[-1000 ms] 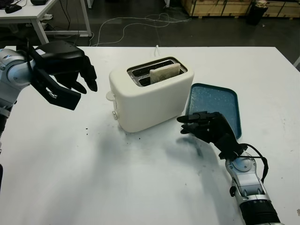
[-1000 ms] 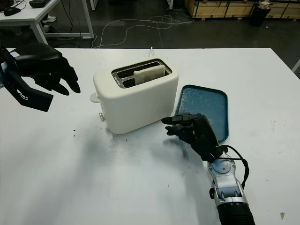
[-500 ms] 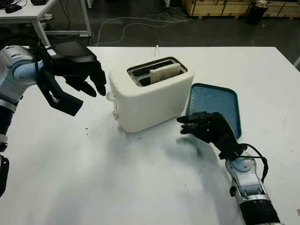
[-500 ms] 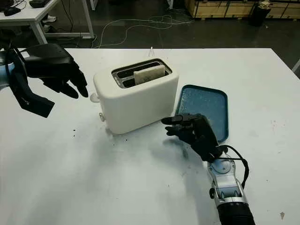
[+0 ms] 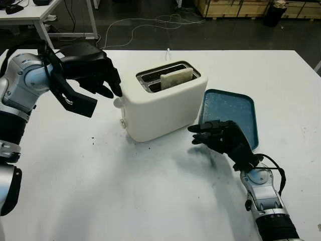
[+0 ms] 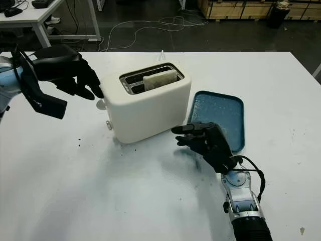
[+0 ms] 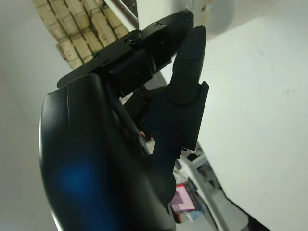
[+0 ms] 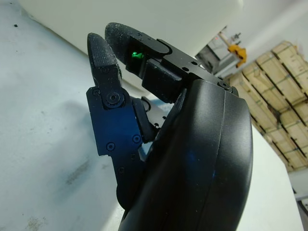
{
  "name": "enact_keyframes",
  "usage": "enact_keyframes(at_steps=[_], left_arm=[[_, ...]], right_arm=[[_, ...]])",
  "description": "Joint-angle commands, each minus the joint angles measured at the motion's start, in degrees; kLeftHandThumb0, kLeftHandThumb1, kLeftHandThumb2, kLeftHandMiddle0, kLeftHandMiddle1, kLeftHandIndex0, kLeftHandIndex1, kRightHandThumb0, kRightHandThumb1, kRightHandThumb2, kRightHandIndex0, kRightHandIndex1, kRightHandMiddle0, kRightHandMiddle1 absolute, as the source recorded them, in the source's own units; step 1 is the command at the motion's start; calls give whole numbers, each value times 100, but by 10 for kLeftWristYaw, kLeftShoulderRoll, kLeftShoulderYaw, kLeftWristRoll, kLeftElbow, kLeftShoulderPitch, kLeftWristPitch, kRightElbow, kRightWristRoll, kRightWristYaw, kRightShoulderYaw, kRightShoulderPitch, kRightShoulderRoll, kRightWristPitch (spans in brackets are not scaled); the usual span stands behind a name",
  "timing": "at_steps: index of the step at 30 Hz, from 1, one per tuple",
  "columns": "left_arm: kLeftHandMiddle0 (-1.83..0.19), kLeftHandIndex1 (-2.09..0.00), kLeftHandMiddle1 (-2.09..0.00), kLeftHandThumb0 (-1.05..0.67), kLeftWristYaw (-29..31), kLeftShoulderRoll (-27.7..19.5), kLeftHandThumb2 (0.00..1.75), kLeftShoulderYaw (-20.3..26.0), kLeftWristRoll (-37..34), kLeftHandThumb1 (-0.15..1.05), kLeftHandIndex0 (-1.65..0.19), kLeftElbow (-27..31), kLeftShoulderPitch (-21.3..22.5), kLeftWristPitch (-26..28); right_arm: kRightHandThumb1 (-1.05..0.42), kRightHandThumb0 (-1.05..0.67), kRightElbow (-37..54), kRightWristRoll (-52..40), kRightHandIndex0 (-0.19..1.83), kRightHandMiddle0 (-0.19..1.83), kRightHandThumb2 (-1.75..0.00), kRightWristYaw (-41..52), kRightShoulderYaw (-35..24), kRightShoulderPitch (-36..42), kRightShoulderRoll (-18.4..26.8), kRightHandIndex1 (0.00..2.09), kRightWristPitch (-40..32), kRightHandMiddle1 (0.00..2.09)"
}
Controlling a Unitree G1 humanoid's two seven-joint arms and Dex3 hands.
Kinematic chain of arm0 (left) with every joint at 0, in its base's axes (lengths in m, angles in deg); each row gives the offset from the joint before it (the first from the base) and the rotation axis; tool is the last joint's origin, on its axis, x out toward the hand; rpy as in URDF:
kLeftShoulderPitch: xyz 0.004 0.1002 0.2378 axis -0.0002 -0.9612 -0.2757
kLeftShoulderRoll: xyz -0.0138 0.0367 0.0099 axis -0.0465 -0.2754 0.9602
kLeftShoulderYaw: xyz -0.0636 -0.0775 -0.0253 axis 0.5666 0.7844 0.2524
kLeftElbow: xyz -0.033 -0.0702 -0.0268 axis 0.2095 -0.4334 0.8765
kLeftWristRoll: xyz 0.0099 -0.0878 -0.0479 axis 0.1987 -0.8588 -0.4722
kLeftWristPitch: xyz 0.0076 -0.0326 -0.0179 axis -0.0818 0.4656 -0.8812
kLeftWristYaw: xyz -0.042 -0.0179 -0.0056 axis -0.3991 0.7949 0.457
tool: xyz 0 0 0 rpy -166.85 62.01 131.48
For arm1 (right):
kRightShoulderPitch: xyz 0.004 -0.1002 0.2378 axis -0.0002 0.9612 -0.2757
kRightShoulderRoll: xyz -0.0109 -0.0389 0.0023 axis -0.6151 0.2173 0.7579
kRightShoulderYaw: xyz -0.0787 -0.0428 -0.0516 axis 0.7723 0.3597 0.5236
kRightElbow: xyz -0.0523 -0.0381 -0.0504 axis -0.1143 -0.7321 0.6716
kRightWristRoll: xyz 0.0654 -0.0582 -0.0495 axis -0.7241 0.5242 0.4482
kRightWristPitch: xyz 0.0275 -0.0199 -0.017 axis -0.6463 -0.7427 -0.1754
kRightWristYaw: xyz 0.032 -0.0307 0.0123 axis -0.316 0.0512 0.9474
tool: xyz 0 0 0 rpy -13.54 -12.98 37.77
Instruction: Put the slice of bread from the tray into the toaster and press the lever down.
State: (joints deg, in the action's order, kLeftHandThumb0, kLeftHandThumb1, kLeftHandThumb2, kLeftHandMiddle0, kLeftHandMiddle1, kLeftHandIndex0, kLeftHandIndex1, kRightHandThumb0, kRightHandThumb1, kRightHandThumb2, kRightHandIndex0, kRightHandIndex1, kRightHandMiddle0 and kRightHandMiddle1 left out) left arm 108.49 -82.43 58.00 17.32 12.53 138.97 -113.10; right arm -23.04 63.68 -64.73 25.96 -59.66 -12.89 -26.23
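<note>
A white toaster (image 5: 160, 105) stands mid-table with the bread slice (image 5: 176, 78) upright in its nearer slot, its top sticking out. The lever knob (image 5: 119, 102) juts from the toaster's left end. My left hand (image 5: 103, 88) is open and holds nothing; its fingertips (image 7: 190, 53) hover just above and beside the lever knob (image 7: 216, 17). My right hand (image 5: 216, 138) is open above the table by the toaster's front right corner, its fingers (image 8: 103, 53) pointing at the toaster wall (image 8: 144, 19). The blue tray (image 5: 233, 113) lies right of the toaster with nothing on it.
A small dial (image 5: 123, 123) sits below the lever on the toaster's left end. Dark crumbs (image 5: 93, 138) speck the white table (image 5: 100, 191) left of the toaster. The toaster's white cord (image 5: 167, 51) runs off the far edge. Another table (image 5: 30, 12) stands far left.
My left hand has swung right, from well left of the toaster to right beside its lever end. The right hand, toaster and bread have stayed put.
</note>
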Motion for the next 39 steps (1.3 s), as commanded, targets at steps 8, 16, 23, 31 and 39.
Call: enact_keyframes(at_steps=[8,16,23,31,39], left_arm=[[-91,-4,-130,-36,2,11,0,-11,9,91,-126,-12,-1,9],[-93,-3,-128,-35,1,10,0,-11,9,91,-126,-14,-5,6],[-93,-4,-133,-32,9,19,0,-8,-11,88,-128,-18,-21,4],[-94,-3,-119,-33,9,29,0,-15,-12,89,-127,-28,-50,1],[-94,-3,-114,-28,-7,40,0,-17,-16,87,-128,-45,-92,-1]], right_arm=[[-89,-46,4,1,116,120,0,-1,0,4,3,49,7,0],[-89,-47,8,4,116,120,0,-1,1,4,5,49,1,0],[-89,-47,5,4,116,119,0,-1,1,4,4,49,4,0],[-89,-47,4,3,115,119,0,-1,0,4,5,49,4,0],[-89,-47,2,2,116,119,0,0,-1,3,7,49,5,0]])
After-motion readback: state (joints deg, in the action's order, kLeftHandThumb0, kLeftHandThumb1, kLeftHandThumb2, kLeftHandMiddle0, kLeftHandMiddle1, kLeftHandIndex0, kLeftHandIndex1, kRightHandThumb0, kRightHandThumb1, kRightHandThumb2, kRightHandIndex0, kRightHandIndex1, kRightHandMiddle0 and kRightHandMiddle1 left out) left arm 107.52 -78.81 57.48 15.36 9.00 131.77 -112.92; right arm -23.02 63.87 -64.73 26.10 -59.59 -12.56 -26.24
